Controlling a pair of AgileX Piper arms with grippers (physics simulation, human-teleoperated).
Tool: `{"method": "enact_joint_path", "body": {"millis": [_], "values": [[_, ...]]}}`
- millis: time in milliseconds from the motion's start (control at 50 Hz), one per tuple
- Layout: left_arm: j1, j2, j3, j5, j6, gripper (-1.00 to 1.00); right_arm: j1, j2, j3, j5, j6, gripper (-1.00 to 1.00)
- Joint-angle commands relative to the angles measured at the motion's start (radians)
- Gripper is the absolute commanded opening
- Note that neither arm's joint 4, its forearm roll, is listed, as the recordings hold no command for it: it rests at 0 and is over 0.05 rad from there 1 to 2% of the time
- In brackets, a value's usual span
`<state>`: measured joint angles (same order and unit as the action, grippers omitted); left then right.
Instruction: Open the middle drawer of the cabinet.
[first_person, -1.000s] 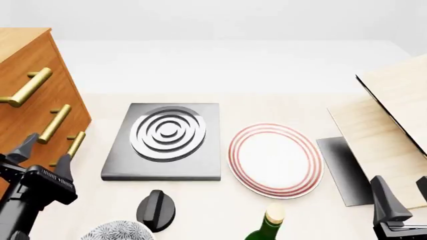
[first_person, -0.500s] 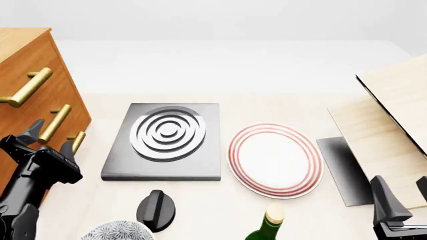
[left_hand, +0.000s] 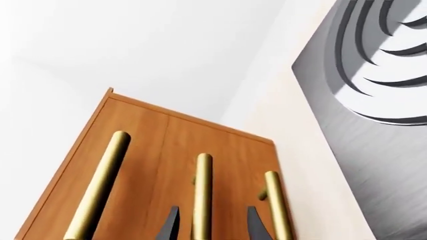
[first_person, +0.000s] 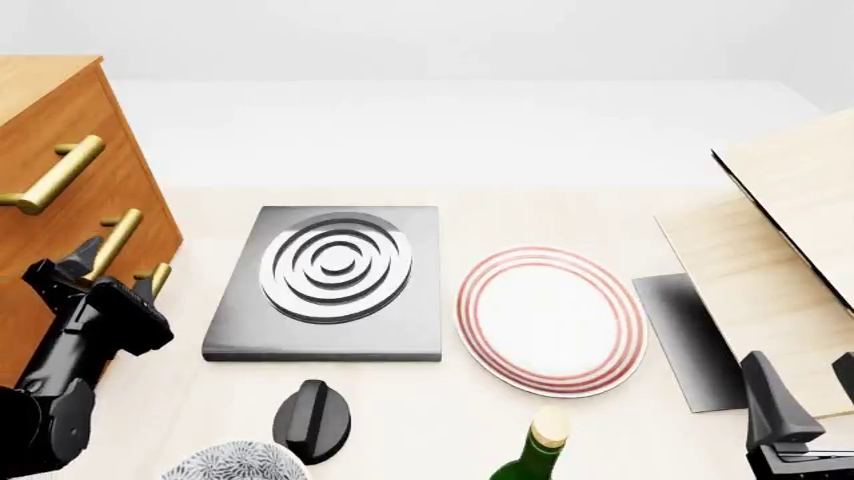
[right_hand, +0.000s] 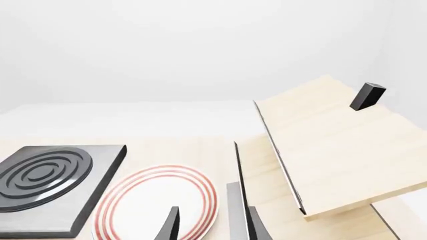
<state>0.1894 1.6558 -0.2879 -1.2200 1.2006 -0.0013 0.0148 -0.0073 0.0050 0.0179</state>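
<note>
The cabinet (first_person: 83, 120) (left_hand: 143, 150), orange-brown wood, stands at the left edge of the table with three brass bar handles on its front. The middle drawer (left_hand: 181, 162) is flush with the other two, and its handle (first_person: 115, 243) (left_hand: 202, 192) is the middle bar. My left gripper (first_person: 114, 270) (left_hand: 213, 225) is open, with the lower end of that bar running between its fingers without being clamped. My right gripper (first_person: 803, 390) (right_hand: 213, 226) hangs open and empty at the near right, far from the cabinet.
A grey slab with raised rings (first_person: 327, 280) lies just right of the cabinet, and a red-rimmed plate (first_person: 550, 318) lies to the right of it. A black knob (first_person: 311, 420), a patterned bowl (first_person: 234, 462) and a green bottle (first_person: 534, 450) sit near the front edge. Pale wooden boards (first_person: 774, 240) lean at the right.
My left gripper has moved up and forward to the cabinet front, bringing its open fingers around the middle handle. The right arm has not moved.
</note>
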Motion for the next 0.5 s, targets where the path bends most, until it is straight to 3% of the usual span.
{"method": "enact_joint_path", "body": {"millis": [20, 500], "values": [[0.024, 0.065, -0.027, 0.000, 0.004, 1.00, 0.000, 0.000, 0.000, 0.000, 0.000, 1.00], [0.082, 0.028, 0.021, 0.000, 0.002, 1.00, 0.000, 0.000, 0.000, 0.000, 0.000, 1.00]]}}
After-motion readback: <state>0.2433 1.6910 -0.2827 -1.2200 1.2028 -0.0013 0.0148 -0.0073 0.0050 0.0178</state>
